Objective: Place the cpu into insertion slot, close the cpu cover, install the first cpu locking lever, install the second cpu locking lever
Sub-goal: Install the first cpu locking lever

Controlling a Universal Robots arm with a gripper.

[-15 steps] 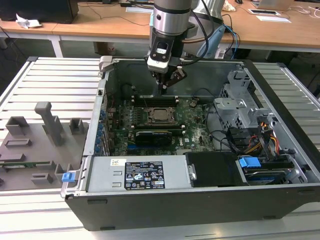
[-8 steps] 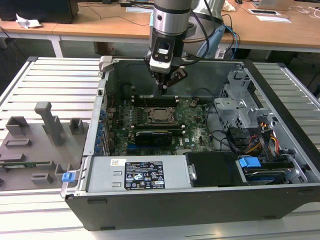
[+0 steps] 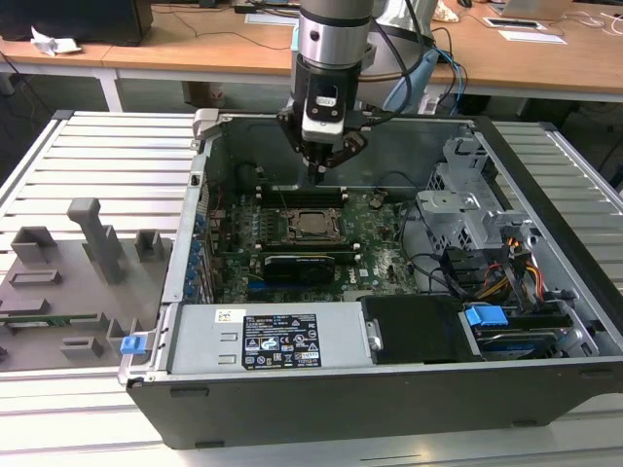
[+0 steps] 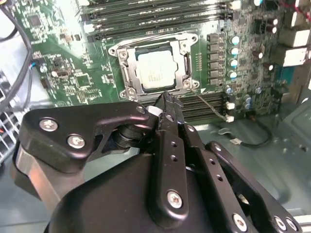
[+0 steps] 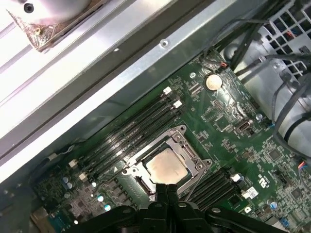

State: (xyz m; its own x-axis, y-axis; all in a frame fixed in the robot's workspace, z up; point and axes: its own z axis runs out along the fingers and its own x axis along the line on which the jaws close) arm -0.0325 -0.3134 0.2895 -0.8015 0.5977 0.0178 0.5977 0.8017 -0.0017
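The cpu [image 4: 155, 73] is seated in the insertion slot [image 4: 128, 73], and the cpu cover [image 4: 183, 57] is judged to be lowered around it, so 2 steps appear done. A thin locking lever [image 4: 210, 106] seems to stand free at the slot's corner. Latching of the 2 levers cannot be told. The gripper [image 4: 165, 101] hovers just beside the slot, fingers pressed together, with nothing grasped.

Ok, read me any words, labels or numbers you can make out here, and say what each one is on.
Nothing is clear enough to quote.
Black label on the grey power supply box: print too small to read.
Top of the cpu: faint marking, blurred.
White markings on the green motherboard: illegible.
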